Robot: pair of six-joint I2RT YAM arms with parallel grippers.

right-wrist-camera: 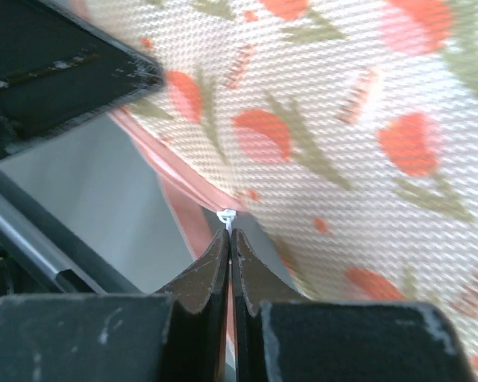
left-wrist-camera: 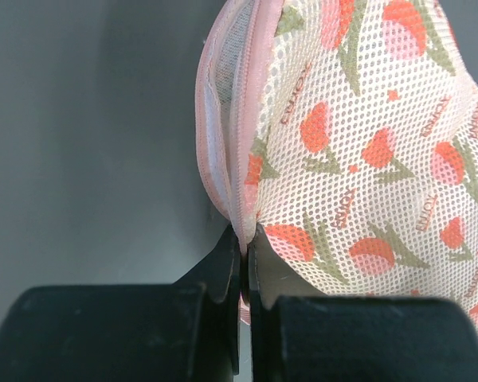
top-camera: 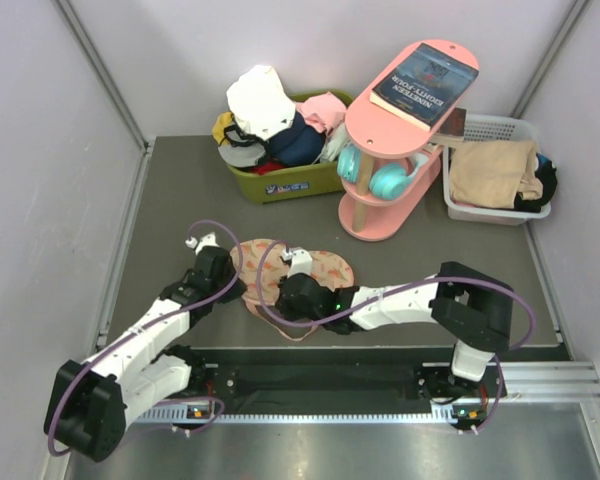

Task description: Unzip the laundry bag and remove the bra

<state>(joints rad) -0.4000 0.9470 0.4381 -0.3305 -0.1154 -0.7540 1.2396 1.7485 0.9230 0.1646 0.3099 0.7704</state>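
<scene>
**While both pincers grip the bag's rim, the zip is yet to be drawn**

Where the grey table (top-camera: 180, 210) lies bare in front of the green bin (top-camera: 280, 182), the laundry bag (top-camera: 330, 268) rests flat between the two arms, its long axis running left to right across the top view. The left pincer (left-wrist-camera: 243, 239) is closed on the pink seam at the bag's left end, and the printed mesh spreads up and to the right of its tips. The right pincer (right-wrist-camera: 227, 232) sits at the near rim, closer to the middle, fingertips pressed together on a small white tab (right-wrist-camera: 225, 215) beside the pink trim. That tab is probably the zip pull, though this is not certain. If so, the left grip anchors one end, and the right arm, the nearer to the zip, would draw along the rim, away from that anchor. No bra shows.
</scene>
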